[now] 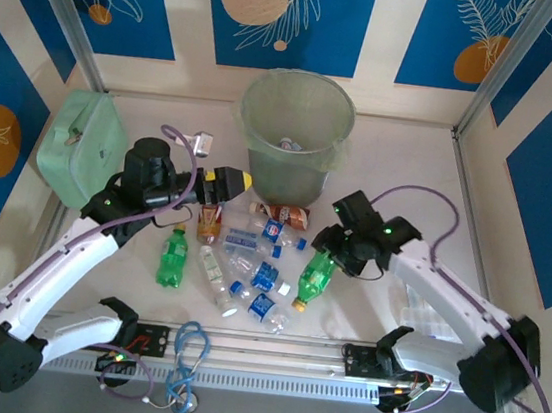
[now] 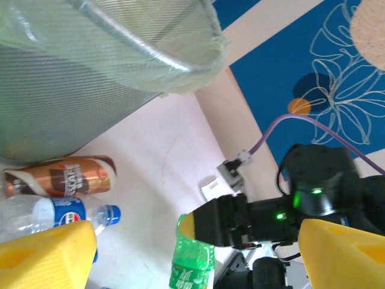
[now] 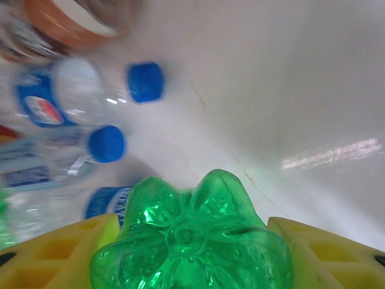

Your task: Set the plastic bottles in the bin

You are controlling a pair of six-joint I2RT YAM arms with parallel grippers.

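Right gripper (image 3: 192, 236) pinches the green bottle (image 1: 316, 277) centre-right, presumably bound for the bin (image 1: 262, 154); left gripper (image 1: 229, 181) gapes wide.

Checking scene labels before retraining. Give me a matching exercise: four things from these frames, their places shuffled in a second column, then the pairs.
Things:
1. bin
2. mint-green case
3. right-hand green bottle
4. brown-labelled bottle

Places:
A. between the right gripper's fingers
B. lying at the bin's foot
C. far left of the table
D. upright, far middle

Pairs: 1-D, 2-C, 3-A, 4-B
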